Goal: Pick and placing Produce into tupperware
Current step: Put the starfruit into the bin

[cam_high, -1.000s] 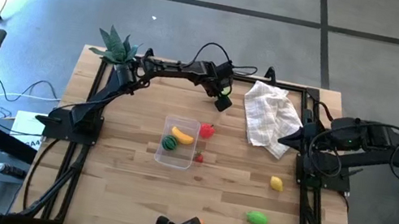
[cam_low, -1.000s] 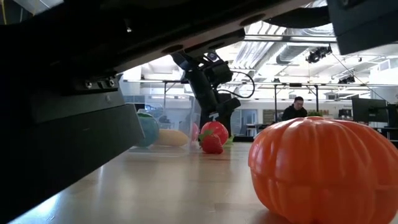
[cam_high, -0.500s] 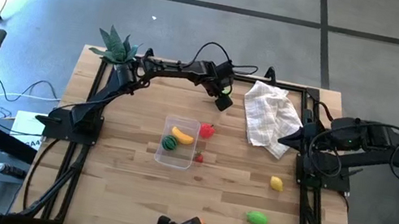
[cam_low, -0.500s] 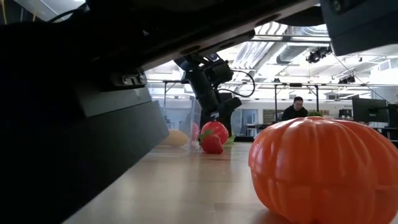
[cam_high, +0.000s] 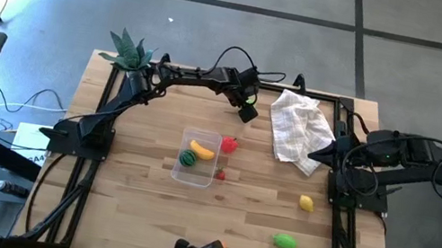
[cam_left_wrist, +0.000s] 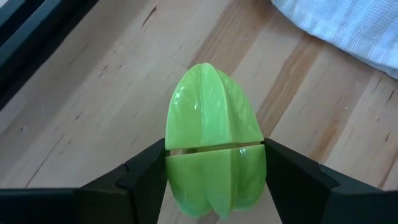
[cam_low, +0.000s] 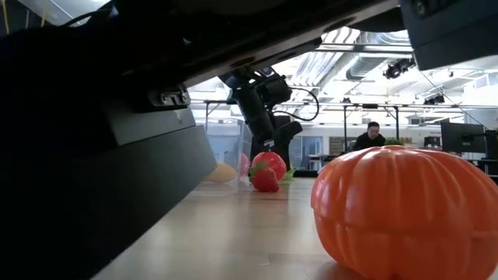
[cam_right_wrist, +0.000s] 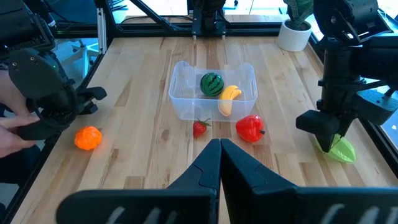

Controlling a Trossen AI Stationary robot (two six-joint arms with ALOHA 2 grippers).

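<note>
Tupperware (cam_high: 197, 158), clear and rectangular, is seen mid-tabletop (cam_high: 133, 209), holding a striped watermelon (cam_high: 187, 158) and a banana (cam_high: 202, 149). Beyond it, near the back edge, a light green ribbed fruit (cam_left_wrist: 214, 162) is clamped between the left gripper's (cam_high: 246, 113) jaws. Far right, the right gripper (cam_right_wrist: 219, 147) is parked with jaws clenched, empty.
</note>
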